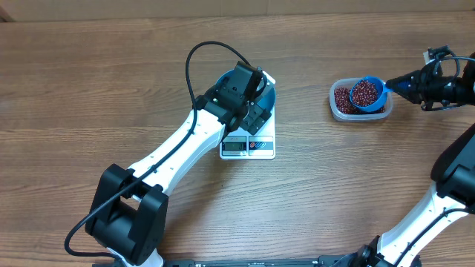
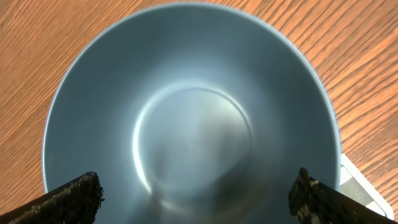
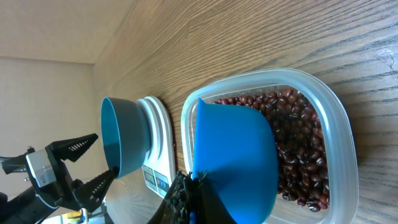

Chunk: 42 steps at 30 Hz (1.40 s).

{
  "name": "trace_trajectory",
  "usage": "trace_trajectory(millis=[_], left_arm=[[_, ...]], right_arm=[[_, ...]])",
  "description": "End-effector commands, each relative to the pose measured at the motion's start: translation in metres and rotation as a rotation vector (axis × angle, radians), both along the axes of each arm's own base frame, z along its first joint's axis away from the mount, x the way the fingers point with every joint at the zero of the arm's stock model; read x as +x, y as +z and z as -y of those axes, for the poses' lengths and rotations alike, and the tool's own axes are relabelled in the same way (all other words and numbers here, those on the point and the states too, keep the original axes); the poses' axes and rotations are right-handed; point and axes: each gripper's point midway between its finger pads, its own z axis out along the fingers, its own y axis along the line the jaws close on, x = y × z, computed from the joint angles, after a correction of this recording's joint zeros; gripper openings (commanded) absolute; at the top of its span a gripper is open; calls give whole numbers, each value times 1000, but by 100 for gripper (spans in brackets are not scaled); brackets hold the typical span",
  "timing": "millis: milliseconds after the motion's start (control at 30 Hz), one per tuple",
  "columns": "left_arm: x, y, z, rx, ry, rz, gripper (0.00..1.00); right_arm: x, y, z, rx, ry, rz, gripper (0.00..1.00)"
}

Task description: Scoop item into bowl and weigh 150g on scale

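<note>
The blue bowl [image 1: 269,95] stands on the white scale [image 1: 249,147]. Seen from the left wrist, the bowl [image 2: 193,112] holds no beans. My left gripper [image 1: 257,100] hovers open just above it, its fingers [image 2: 68,200] spread over the near rim and touching nothing. My right gripper [image 1: 407,81] is shut on the handle of a small blue scoop [image 1: 367,93] heaped with red-brown beans. The scoop hangs over the clear tub [image 1: 340,110] of beans [image 3: 301,155]. The right wrist view also shows the scoop [image 3: 236,158], bowl [image 3: 124,134] and scale [image 3: 158,155].
The wooden table [image 1: 111,81] stretches around the scale and the tub. My left arm [image 1: 171,159] runs from the front left up to the scale. A gap of bare wood [image 1: 303,111] separates the scale and the tub.
</note>
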Motion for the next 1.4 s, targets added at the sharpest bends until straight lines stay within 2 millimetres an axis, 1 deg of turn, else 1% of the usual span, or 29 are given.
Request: trace_trajectory(millis=[0, 367, 533, 1367], left_arm=[[1, 5, 14, -39, -44, 3, 100], [0, 6, 17, -44, -66, 2, 100], [-4, 6, 23, -67, -98, -13, 100], [-4, 6, 24, -73, -103, -16, 100]], right_arm=[[0, -4, -1, 31, 1, 1, 4], [0, -4, -1, 31, 1, 1, 4], [0, -4, -1, 31, 1, 1, 4], [0, -4, -1, 31, 1, 1, 4]])
